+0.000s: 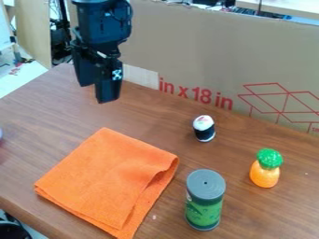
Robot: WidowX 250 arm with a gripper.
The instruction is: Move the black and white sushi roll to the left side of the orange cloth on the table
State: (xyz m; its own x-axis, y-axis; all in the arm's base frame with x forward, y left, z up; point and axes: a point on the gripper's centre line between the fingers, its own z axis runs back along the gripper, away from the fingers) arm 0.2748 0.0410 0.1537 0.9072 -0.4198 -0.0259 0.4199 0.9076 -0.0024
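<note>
The black gripper [97, 87] hangs at the upper left, above the table's back part and in front of the cardboard. An orange cloth [103, 177] lies below it in the view, with a folded-over right edge; the gripper is apart from it. To the right stands a small sushi-like toy [204, 129], white on top with a dark lower part. Farther right is a toy pineapple [266, 169], orange with a green top. A green can with a grey lid [204, 200] stands upright near the front, right of the cloth.
The brown wooden table [274, 219] has its front edge at the lower left. A large cardboard sheet [205, 51] with red print stands along the back. Part of a pale object [1, 133] shows at the left edge of the view.
</note>
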